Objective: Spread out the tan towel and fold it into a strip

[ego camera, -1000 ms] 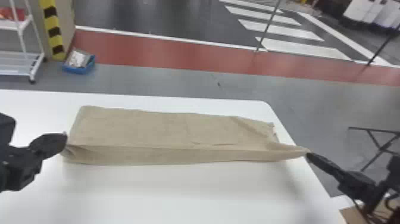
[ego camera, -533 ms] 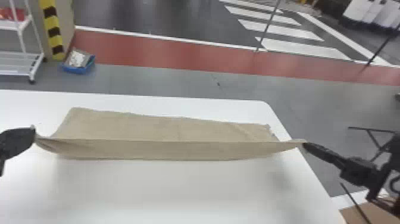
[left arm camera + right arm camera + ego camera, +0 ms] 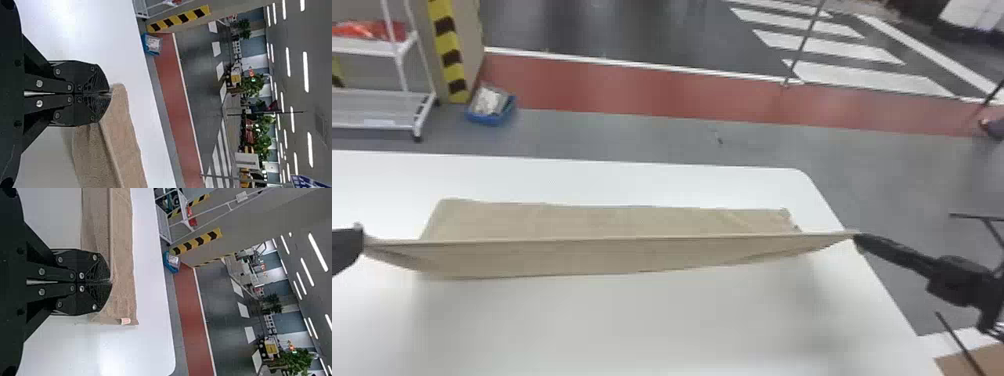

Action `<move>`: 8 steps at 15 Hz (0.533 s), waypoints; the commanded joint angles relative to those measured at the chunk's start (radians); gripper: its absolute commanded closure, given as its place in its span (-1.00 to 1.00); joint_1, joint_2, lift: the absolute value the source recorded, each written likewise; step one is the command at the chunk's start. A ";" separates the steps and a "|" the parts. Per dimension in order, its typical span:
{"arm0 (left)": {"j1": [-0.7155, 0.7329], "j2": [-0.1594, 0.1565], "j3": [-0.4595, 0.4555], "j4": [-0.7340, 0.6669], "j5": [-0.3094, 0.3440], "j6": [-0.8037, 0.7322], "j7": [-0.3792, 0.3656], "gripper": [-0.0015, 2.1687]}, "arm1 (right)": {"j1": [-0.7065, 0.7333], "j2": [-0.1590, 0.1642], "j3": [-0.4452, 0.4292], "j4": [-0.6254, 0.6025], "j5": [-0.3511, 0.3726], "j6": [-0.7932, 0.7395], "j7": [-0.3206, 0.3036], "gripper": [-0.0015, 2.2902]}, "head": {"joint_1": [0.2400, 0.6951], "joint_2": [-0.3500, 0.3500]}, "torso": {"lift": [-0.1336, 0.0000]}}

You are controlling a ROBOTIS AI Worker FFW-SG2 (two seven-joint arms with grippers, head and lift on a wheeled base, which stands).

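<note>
I have my left gripper (image 3: 358,240) clamped on one end of the tan towel (image 3: 607,220) and my right gripper (image 3: 860,241) clamped on the other, fingers together on both. The edge between them is stretched nearly straight, raised over the white table (image 3: 642,330), while the towel's far part lies on the tabletop.

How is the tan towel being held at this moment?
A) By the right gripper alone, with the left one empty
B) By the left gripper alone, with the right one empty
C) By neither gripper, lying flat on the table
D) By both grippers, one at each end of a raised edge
D: the left gripper and the right gripper each pinch an end of the towel's near edge, which stretches taut between them above the white table.
</note>
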 commanded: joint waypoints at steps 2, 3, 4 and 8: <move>-0.075 0.005 -0.061 0.031 -0.016 0.014 0.005 0.33 | -0.094 -0.009 0.034 0.048 0.020 0.036 -0.007 0.50 | 1.00 -0.76 | -0.86; -0.124 0.005 -0.094 0.082 -0.017 0.014 0.006 0.33 | -0.143 -0.016 0.065 0.095 0.037 0.039 -0.010 0.50 | 1.00 -0.76 | -0.86; -0.167 0.005 -0.120 0.131 -0.017 0.014 0.011 0.33 | -0.183 -0.017 0.090 0.133 0.063 0.039 -0.014 0.50 | 1.00 -0.77 | -0.86; -0.335 0.001 -0.210 0.306 -0.025 0.014 0.022 0.33 | -0.348 -0.040 0.189 0.318 0.147 0.033 -0.025 0.49 | 1.00 -0.72 | -0.86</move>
